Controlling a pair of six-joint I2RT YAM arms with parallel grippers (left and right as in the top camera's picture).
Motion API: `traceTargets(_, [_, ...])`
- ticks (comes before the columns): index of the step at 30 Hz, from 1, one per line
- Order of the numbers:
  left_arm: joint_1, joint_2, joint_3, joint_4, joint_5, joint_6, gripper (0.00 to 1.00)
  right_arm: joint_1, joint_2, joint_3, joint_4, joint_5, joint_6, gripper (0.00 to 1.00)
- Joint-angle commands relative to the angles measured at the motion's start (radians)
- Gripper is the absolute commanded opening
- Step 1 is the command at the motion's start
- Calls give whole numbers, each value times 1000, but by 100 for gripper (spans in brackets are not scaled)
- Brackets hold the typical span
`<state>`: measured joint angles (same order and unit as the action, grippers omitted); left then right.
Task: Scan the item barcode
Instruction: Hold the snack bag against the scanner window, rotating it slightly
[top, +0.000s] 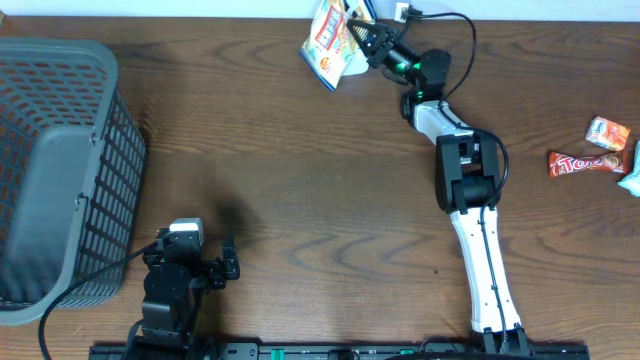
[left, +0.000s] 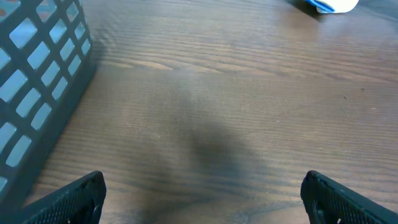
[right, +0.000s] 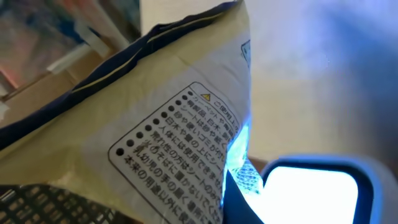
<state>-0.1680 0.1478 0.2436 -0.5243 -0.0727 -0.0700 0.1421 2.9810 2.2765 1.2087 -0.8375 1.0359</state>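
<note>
One bag of cleaning sheets (Japanese print) clamped in right fingers (top: 366, 38); left fingers (left: 73, 198) apart.

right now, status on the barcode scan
Right gripper shut on white-and-orange printed bag of cleaning sheets, at glowing scanner. Left gripper open, idle by grey mesh basket. Nothing blocking.

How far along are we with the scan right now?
Done: the right gripper is shut on the bag of cleaning sheets at the table's far edge. In hand: the bag's printed back sits against a glowing device, likely the scanner, blue light on its edge; no barcode shows. Left: confirming the scan; the chocolate bar at the right waits, and the left gripper rests open beside the basket.
</note>
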Motion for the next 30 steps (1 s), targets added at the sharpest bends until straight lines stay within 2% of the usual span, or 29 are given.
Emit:
traceTargets(1, [2,-6,14,1,10,17,99,-24,-5,16,24,24,35,1])
traceTargets(6, [2,-6,14,1,10,17,99,-32,-5,36,38,39,84,1])
traceTargets(11, [2,-6,14,1,10,17,99,-39,-5,129,34,45,164,1])
traceTargets(13, [2,-6,14,1,10,17,99,-40,-5,174,18,52,137,1])
traceTargets(16, [2,-6,14,1,10,17,99,-43,-5,227,-101,77,102,1])
traceTargets(23, [2,-6,14,1,10,17,99,-42,-5,241,-311,69,-53,1])
traceTargets(30, [2,-6,14,1,10,17,99,-31,-5,241,-364,68,-163,1])
